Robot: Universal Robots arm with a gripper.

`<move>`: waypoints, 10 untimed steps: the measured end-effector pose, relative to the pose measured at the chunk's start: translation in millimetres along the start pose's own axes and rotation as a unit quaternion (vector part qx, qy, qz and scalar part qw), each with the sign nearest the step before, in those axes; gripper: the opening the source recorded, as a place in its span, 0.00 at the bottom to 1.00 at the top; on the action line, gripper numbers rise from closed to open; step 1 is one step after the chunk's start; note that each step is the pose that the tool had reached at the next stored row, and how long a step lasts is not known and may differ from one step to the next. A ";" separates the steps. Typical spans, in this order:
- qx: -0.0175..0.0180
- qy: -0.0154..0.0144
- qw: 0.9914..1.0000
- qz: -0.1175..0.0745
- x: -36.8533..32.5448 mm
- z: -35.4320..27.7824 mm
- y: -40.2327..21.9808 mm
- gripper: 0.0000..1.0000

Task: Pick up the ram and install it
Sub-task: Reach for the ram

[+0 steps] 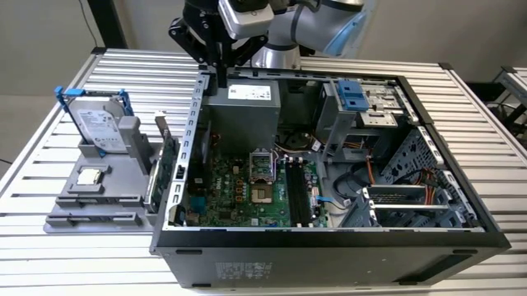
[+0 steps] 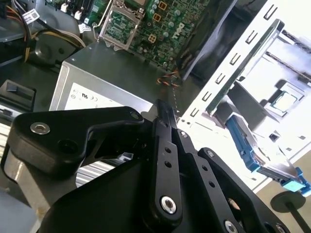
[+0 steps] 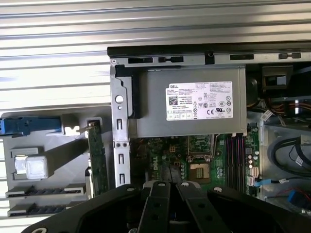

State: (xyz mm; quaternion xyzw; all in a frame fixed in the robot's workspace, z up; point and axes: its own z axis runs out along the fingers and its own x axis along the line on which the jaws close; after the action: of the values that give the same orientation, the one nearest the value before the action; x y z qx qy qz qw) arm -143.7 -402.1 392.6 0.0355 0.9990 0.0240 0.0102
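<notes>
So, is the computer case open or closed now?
Open. The computer case lies with no side panel on top; the motherboard and power supply inside show plainly in the exterior view.

Slim grey-green ram [image 1: 99, 200] slotted in grey tray [image 1: 62, 223]

A table [image 1: 58, 80] of ribbed metal slats spans the scene, its slats shining pale in bright light. Behind it is a plain grey wall [image 1: 41, 24], with a dark post [image 1: 111, 21] before it. A second slatted table [image 1: 514, 83] edges in at the exterior view's right; dull floor [image 1: 12, 129] shows at its left
</notes>
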 end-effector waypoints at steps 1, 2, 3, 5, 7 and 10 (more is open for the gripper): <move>0.000 0.000 1.000 0.000 0.8 -0.1 0.0 0.00; 0.000 0.000 1.000 0.000 1.1 0.0 0.0 0.00; 0.000 0.000 1.000 0.000 1.4 0.0 -0.1 0.00; 0.000 0.000 1.000 0.000 2.1 -0.1 -0.1 0.00; 0.000 0.000 1.000 0.000 3.8 -0.2 -0.3 0.00; 0.000 0.000 1.000 0.000 10.3 -0.2 -0.7 0.00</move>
State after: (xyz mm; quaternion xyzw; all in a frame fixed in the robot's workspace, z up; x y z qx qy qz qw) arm -154.0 -402.1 392.6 0.0355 0.9990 0.0240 0.0101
